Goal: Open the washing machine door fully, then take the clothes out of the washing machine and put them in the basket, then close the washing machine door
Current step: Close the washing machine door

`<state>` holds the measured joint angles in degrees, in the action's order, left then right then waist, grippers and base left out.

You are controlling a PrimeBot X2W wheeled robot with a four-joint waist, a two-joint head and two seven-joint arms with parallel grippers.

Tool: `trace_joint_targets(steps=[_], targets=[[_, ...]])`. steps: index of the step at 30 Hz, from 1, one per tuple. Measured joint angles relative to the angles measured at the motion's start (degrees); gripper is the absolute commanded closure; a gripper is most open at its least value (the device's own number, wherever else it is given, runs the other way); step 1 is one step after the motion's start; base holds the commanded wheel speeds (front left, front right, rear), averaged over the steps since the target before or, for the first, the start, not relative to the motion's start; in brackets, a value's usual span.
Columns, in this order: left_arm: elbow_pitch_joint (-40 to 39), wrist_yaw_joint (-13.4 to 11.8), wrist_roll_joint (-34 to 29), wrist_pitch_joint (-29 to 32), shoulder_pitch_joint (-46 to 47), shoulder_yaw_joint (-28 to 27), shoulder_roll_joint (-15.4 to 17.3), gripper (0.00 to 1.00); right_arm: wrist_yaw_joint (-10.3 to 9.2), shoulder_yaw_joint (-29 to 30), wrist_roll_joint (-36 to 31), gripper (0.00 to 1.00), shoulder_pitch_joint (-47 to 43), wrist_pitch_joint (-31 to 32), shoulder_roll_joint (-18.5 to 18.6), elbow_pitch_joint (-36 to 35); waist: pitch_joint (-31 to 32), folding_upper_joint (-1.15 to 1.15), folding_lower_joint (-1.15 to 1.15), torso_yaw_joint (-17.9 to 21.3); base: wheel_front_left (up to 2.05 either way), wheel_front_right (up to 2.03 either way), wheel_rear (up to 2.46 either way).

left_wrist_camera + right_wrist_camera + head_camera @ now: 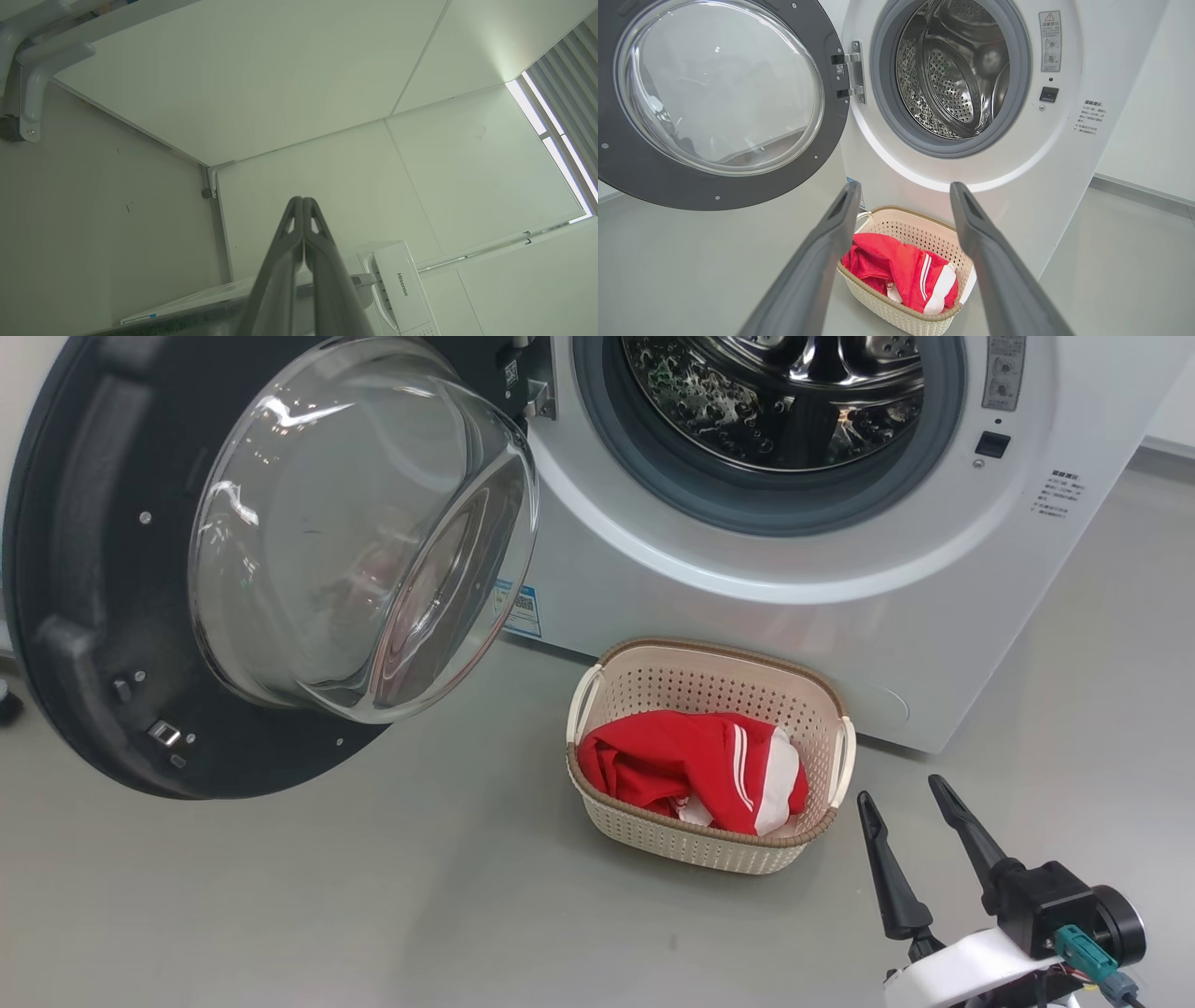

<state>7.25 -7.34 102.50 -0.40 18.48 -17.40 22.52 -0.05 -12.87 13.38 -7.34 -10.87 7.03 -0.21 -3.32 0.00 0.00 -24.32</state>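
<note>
The washing machine (840, 616) (1017, 196) stands with its steel drum (952, 84) showing no clothes inside. Its door (84, 579) (714, 98), black-rimmed with a clear glass bowl, is swung wide open to the left. The red and white clothes (695, 770) (901, 275) lie in the cream basket (653, 686) (896, 226) on the floor in front of the machine. My right gripper (901, 793) (903, 186) hovers open just right of the basket, with nothing between its fingers. My left gripper (302, 200) is shut on nothing and points level at a white wall.
Grey floor (373, 896) spreads in front of the machine and to both sides of the basket. The open door overhangs the floor at the left. A white wall (1148, 116) stands to the machine's right. A white appliance (402, 284) sits beside the left gripper's fingers.
</note>
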Motion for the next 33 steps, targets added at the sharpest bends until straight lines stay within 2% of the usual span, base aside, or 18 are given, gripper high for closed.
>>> trace_joint_targets(steps=[11, 25, 33], targets=[[8.9, 0.0, -1.9, 6.0, 1.0, 8.1, 3.8, 1.0, 0.67, 0.0, 0.0, 0.0, 1.4, 0.6, 0.5, -0.5, -1.6, 0.0, 0.0, 2.0, 0.0, 0.0, 0.0], [16.8, 0.0, -3.9, 9.8, 5.0, 13.0, 3.9, 1.0, 0.98, 0.8, -0.3, 0.0, 2.3, 1.1, 1.1, -0.8, -3.2, 0.0, 0.0, 4.1, 0.0, 0.0, 0.0], [19.3, 0.0, -4.1, 11.2, 7.2, 13.7, 4.0, 1.0, 0.98, 1.0, -0.3, 0.0, 2.3, 1.1, 1.5, -0.9, -3.5, 0.0, 0.0, 4.1, 0.0, 0.0, 0.0]])
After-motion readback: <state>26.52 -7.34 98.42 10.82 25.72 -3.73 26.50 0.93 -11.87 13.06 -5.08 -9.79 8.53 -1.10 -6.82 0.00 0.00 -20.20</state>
